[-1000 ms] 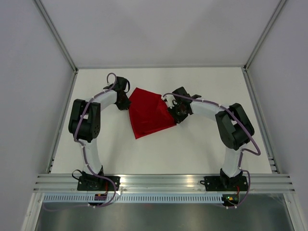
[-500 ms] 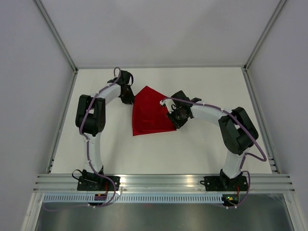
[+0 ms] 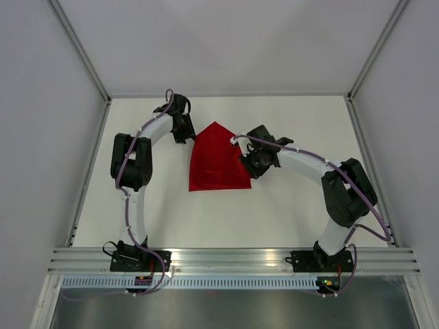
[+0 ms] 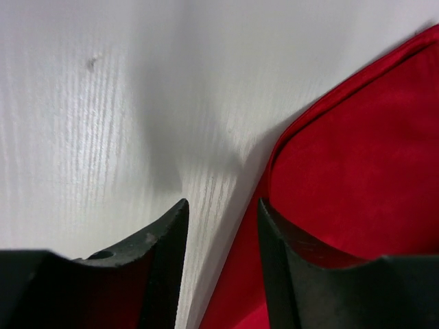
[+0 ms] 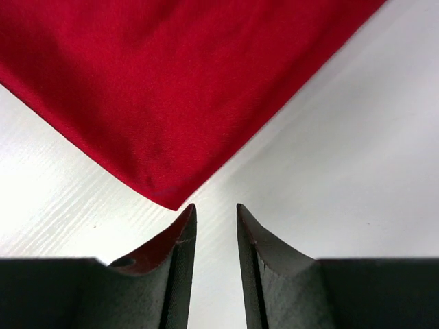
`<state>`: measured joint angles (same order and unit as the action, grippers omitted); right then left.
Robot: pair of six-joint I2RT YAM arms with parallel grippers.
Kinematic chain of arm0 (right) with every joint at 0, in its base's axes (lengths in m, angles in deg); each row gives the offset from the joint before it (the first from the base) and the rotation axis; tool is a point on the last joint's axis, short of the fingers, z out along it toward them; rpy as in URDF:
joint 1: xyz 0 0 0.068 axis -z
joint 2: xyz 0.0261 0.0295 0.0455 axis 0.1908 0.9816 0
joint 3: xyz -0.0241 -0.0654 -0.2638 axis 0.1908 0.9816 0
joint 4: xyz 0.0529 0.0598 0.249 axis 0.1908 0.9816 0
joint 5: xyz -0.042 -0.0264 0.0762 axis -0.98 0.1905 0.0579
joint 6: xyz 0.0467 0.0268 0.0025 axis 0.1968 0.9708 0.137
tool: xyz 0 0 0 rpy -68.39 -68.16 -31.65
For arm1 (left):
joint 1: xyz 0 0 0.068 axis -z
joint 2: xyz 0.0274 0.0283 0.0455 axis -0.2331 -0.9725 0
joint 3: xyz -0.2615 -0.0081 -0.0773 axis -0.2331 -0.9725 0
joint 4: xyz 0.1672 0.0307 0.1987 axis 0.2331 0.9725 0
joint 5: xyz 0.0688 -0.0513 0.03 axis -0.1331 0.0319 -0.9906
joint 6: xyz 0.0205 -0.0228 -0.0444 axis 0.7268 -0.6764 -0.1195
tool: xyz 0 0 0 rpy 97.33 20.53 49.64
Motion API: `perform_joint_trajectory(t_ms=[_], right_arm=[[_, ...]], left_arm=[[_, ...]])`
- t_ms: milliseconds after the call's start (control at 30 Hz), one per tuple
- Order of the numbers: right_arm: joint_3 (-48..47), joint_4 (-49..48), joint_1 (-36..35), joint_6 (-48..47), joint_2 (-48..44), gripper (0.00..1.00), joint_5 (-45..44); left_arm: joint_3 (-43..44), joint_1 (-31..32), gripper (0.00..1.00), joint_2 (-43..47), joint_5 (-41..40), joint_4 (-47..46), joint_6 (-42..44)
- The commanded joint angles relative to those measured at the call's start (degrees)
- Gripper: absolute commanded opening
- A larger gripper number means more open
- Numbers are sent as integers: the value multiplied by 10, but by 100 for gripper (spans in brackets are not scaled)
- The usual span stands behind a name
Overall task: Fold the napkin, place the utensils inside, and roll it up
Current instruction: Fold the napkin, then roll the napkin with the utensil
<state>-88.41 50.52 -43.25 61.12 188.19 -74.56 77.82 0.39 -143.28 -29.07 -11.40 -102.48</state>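
Napkin [image 3: 218, 161], frame centre: thin, limp, likely light and sliding on the counter [image 3: 288, 205]; pinch corners; left claw [image 4: 221, 212] and right claw [image 5: 215, 209] narrowly parted, empty.

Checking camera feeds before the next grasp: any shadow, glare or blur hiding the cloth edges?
Left wrist view: soft shadow on the white table beside the deep-red cloth napkin, edge readable. Right wrist view: corner sharp, near fingers slightly soft. Top view: even light, no glare.

both arms stretch forward and bend inward toward each other. the left gripper [image 4: 221, 204] hangs low with its jaws slightly parted, clamping nothing. the right gripper [image 5: 215, 208] has a narrower gap, likewise empty.
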Motion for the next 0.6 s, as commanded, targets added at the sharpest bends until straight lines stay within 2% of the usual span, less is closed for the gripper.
perform_joint_trajectory(t_ms=[0,233,300,333,367,533,567], right_arm=[[-20,-2,3,-4,-44,36,-39],[-65,-1,0,-102,-41,46,-11],[-65,1,-11,-145,-47,55,34],[-54,-5,-12,-157,-53,64,49],[-45,-18,-14,-164,-58,67,54],[-13,-68,-55,-227,-46,68,47],[-7,-77,-68,-232,-43,68,48]], left_arm=[[37,-20,51,54,8,8,35],[44,-36,57,173,1,-15,49],[35,-35,58,199,18,-36,43],[29,-33,58,229,23,-43,43],[18,-30,59,245,20,-52,43],[-103,-28,59,350,31,-109,44],[-125,-27,59,396,29,-122,43]])
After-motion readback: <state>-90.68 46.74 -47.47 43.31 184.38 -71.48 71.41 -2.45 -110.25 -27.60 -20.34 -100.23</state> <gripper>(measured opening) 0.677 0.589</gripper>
